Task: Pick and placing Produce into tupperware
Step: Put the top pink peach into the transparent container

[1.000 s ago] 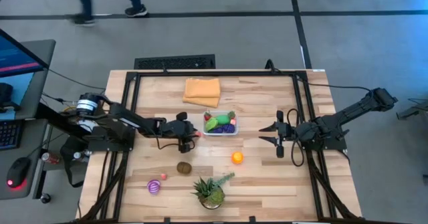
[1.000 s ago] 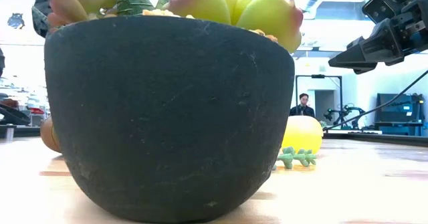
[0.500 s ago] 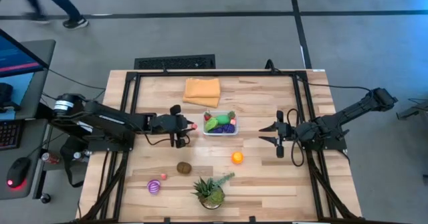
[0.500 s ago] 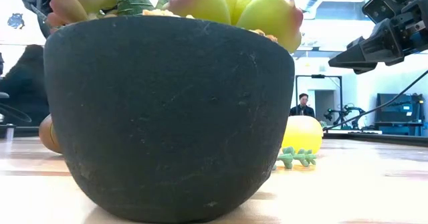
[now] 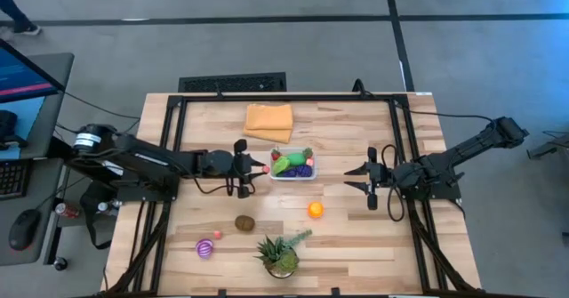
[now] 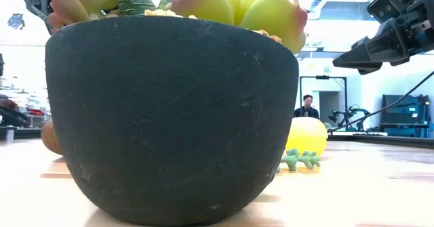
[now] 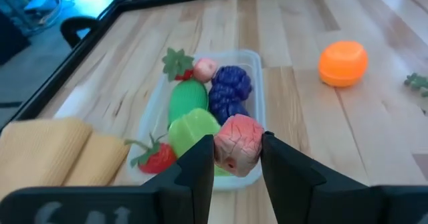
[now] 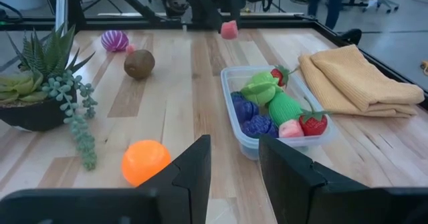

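Observation:
The tupperware [image 5: 294, 174] is a clear tub at mid-table, holding a strawberry, green pieces, purple grapes [image 7: 229, 90] and other produce. My left gripper [image 5: 255, 166] hovers just left of the tub, shut on a lumpy pink-red piece [image 7: 239, 144]. Loose produce lies on the near half of the table: an orange [image 5: 315, 210], a brown kiwi [image 5: 244, 222], a striped purple onion [image 5: 205, 247] and a tiny pink piece [image 5: 218, 235]. My right gripper [image 5: 353, 177] waits right of the tub, raised, fingers near together, nothing between them. My left gripper pinches the pink-red piece by its two opposite sides [image 7: 221, 152] between the two fingers. The fingers come from the table's left, slanting a little downward. The piece is lifted clear of the table, beside the tub's left end [image 8: 229, 29].
A folded orange cloth [image 5: 268, 121] lies at the far edge behind the tub. A potted succulent in a dark bowl [image 5: 282, 255] stands at the near edge and fills most of the low view [image 6: 169, 118]. Black frame rails [image 5: 169, 156] run along both table sides.
My left gripper has risen with the pink-red piece still in its fingers, drawing back a little toward the table's left and then edging right again toward the tub. A person walking past the table's far side has gone almost out of view.

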Controlling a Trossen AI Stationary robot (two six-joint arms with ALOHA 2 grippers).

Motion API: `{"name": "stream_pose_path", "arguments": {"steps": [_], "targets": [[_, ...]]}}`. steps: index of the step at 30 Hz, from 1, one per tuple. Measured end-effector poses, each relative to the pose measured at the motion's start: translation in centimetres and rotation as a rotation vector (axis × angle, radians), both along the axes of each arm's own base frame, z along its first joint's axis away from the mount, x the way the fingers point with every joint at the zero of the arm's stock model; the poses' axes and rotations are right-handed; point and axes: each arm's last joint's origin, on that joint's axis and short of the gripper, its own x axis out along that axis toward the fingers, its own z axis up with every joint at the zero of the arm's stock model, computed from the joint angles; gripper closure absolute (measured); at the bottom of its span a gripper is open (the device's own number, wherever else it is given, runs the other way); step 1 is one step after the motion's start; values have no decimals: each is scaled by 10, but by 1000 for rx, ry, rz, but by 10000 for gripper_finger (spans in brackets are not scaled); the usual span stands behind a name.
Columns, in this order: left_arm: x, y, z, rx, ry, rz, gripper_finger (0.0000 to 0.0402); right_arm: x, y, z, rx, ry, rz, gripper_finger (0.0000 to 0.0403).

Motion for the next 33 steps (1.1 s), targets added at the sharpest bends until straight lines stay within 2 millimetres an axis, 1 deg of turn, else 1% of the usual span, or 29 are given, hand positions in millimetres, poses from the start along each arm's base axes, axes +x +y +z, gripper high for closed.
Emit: {"name": "stream_pose_path", "arguments": {"steps": [3,12,16,33], "targets": [[8,0,-4,3,13,-20,295,0,0,0,0,-4,0,285],[46,10,-20,-22,115,-75,295,0,0,0,0,-3,1,285],[55,15,-23,-29,182,-62,295,0,0,0,-1,0,1,285],[57,17,-21,-22,193,-56,295,0,0,-1,-12,11,3,285]]}}
